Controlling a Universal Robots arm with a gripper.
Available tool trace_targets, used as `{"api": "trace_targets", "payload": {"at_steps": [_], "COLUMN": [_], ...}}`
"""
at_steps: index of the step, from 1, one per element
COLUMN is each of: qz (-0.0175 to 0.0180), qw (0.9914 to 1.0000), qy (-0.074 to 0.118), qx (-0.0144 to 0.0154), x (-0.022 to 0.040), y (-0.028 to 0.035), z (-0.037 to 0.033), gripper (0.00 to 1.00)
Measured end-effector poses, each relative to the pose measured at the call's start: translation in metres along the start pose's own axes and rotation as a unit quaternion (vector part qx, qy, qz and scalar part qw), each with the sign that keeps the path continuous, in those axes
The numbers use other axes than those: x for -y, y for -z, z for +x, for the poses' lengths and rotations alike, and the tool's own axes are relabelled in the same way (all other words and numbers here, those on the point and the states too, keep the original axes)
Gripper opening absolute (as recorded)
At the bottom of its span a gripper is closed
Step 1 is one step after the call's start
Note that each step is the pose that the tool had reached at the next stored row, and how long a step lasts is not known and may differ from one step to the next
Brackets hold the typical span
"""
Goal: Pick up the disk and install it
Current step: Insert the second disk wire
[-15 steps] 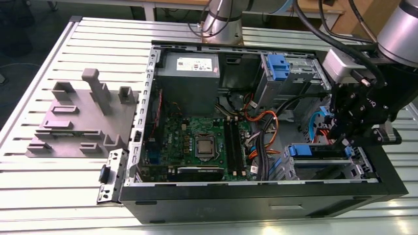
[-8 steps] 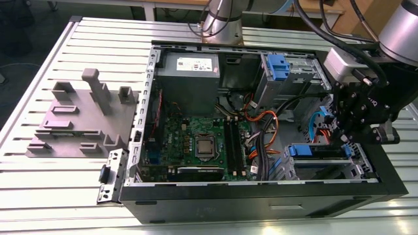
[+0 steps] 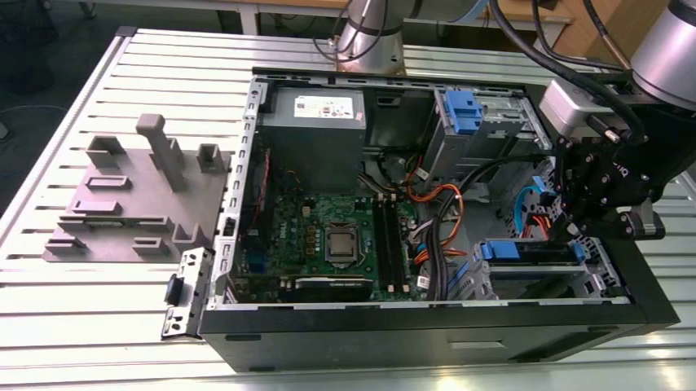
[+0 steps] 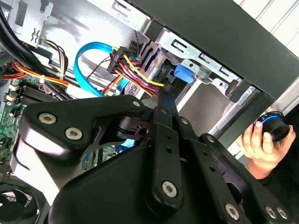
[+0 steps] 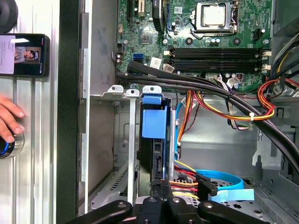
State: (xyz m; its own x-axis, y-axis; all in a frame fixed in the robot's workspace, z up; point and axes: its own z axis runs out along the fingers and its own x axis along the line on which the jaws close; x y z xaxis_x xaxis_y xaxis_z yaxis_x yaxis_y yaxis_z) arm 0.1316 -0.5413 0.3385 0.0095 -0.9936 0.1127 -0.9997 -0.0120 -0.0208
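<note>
A slatted metal table (image 3: 65,326) carries an open computer case (image 3: 413,330) lying on its side, filling the middle of the exterior view. A grey fixture block (image 3: 120,212) sits on the table at 9 o'clock, apart from the case. Inside the case, the power supply (image 3: 315,122) lies at 12 o'clock and the motherboard (image 3: 315,228) at the centre.

The arm (image 3: 663,41) comes in from 2 o'clock and bends down over the case's 4 o'clock corner. The disk (image 3: 530,251) stands there in the drive bay, its blue bracket showing. In the first wrist view the gripper (image 5: 160,187) is at the disk's near edge, in line with it. I cannot tell whether it is clamped on it.

Thick black cables (image 5: 196,81) run between the motherboard and the bay. A bundle of coloured wires (image 5: 224,109) and a blue flat cable (image 5: 224,179) crowd just beside the disk. A second blue latch (image 3: 462,106) sits at 1 o'clock.

Outside the case wall, a person's hand (image 5: 9,119) rests on a round knob (image 5: 7,144), near a phone (image 5: 23,55).
</note>
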Motion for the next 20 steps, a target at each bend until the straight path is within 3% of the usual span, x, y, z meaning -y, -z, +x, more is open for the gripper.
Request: {"api": "trace_targets", "payload": {"at_steps": [11,20], "qz": [0.0000,0.0000], "qw": [1.00000,1.00000], "qy": [0.000,0.000], "qx": [0.0000,0.0000], "x": [-0.0004,-0.0097], "y": [0.0000,0.0002], "z": [0.0000,-0.0001], "gripper": [0.11,0.11]}}
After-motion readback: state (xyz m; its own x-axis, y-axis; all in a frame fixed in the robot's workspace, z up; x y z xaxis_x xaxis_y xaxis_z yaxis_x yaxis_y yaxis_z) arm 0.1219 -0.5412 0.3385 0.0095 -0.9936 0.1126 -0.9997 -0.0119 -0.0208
